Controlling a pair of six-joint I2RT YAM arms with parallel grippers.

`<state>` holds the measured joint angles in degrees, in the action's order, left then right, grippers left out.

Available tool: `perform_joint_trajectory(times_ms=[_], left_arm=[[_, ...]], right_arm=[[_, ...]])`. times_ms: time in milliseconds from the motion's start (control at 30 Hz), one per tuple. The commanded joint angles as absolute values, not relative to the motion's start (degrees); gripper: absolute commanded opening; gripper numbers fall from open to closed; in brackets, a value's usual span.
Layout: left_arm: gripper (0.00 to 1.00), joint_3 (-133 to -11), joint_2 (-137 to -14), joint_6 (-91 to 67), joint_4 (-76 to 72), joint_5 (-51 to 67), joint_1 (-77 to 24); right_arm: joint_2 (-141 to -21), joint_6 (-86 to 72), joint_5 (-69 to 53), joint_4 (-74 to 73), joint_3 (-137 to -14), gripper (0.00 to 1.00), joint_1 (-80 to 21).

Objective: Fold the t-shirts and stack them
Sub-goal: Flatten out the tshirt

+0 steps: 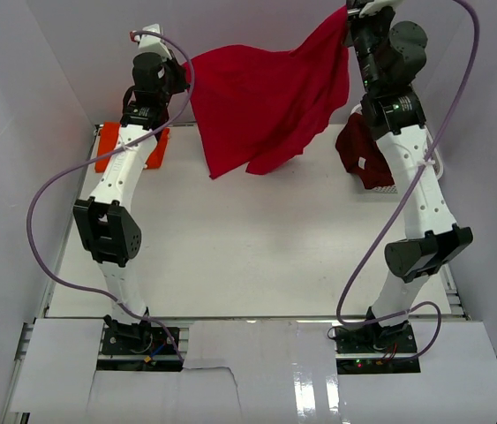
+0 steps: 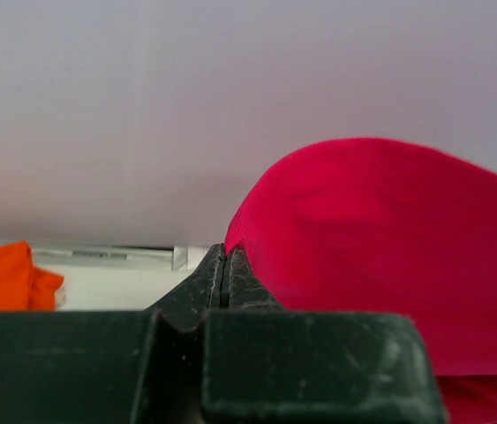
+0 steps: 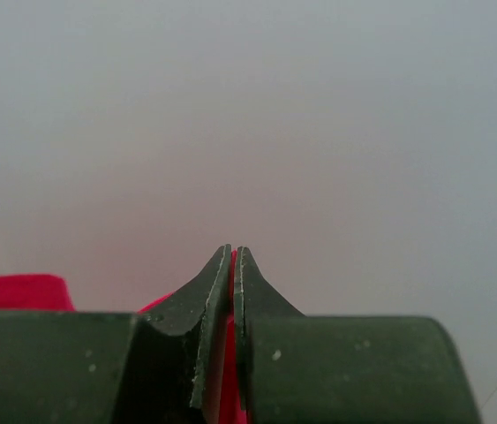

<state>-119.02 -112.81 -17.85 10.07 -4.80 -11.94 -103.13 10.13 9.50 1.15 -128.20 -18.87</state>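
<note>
Above the worktop's (image 1: 248,256) far side, the left tool (image 1: 180,78) and right tool (image 1: 350,14) pinch the bright crimson cloth t-shirt (image 1: 266,106) aloft, unfolded, while the vivid orange t-shirt (image 1: 107,147) far left and dark maroon t-shirt (image 1: 365,152) far right lie unstacked.

The crimson t-shirt (image 1: 266,102), in the upper middle of the top view, was a plain bright red, somewhat darker in its folds. At the upper left, the orange t-shirt (image 1: 104,150) was vivid and plain. At the right, the maroon t-shirt (image 1: 358,146) was dark, with what seemed to be a small white tag (image 1: 366,162). The arms (image 1: 416,194) were white with black joints, and their cables (image 1: 45,194) were purple. The table (image 1: 257,247) was pale grey-white. The left gripper (image 2: 224,265) was black with pale specks.
</note>
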Motion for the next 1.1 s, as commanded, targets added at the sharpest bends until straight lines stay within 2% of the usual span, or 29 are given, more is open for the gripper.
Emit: perform_joint_trajectory(times_ms=[0,300,867,1067], left_arm=[[0.0,-115.93,-105.65,-17.84,7.91,-6.5,-11.95],[0.0,-112.68,-99.5,-17.32,7.56,-8.7,-11.95],[0.0,-115.4,-95.54,-15.91,12.3,-8.96,-13.53],[0.0,-109.18,-90.37,-15.91,11.43,-11.16,-14.68]], right_arm=[[-99.76,11.6,10.28,8.62,-128.14,0.08,-18.81],[-94.4,11.6,8.88,8.61,-123.41,0.08,-18.9],[-90.62,12.04,9.05,5.8,-119.8,0.08,-18.9],[-84.38,13.18,9.22,7.73,-113.13,0.08,-19.95]])
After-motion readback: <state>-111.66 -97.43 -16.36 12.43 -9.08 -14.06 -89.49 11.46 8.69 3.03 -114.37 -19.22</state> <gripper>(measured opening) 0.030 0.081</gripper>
